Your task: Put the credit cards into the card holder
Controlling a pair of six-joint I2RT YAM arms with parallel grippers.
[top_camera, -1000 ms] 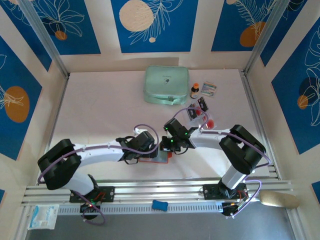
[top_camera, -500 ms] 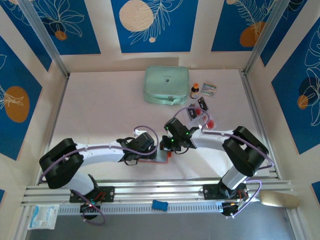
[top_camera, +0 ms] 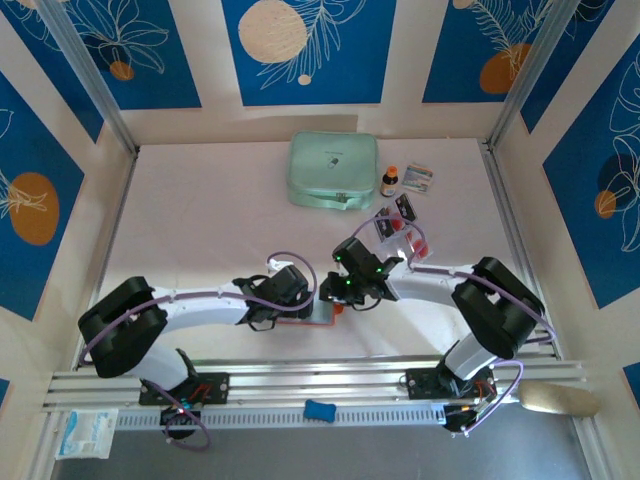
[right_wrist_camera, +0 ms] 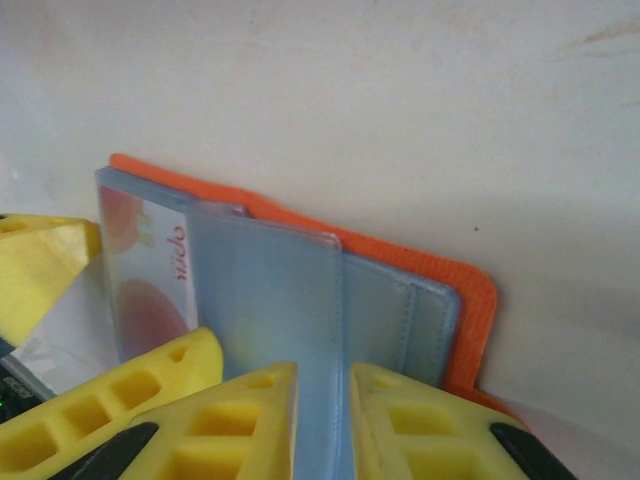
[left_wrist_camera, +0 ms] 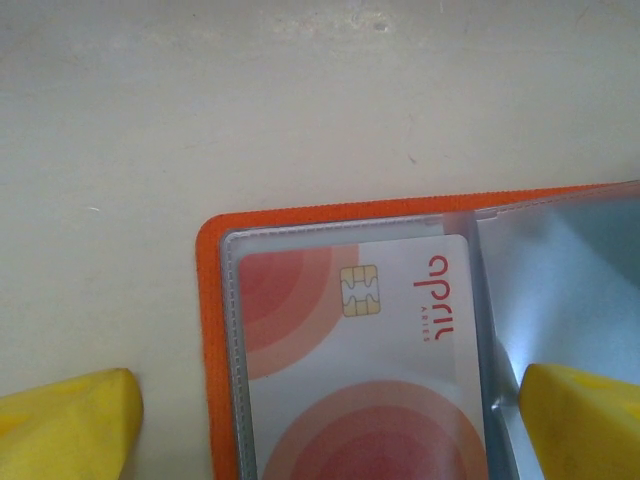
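While the left hand (left_wrist_camera: 325, 425) gapes wide over the card holder (left_wrist_camera: 212, 330), the right hand (right_wrist_camera: 322, 400) narrowly flanks its sleeve (right_wrist_camera: 265, 310).

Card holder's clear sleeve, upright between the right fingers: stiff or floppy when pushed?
Probably floppy: the clear sleeve looks like thin see-through film, hinged to the card holder. Likely slippery, given its glossy sheen. It should fold flat under light pressure.

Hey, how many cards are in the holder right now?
1: a pale, red-ringed card in the holder's clear pocket. More may be hidden behind the raised sleeve.
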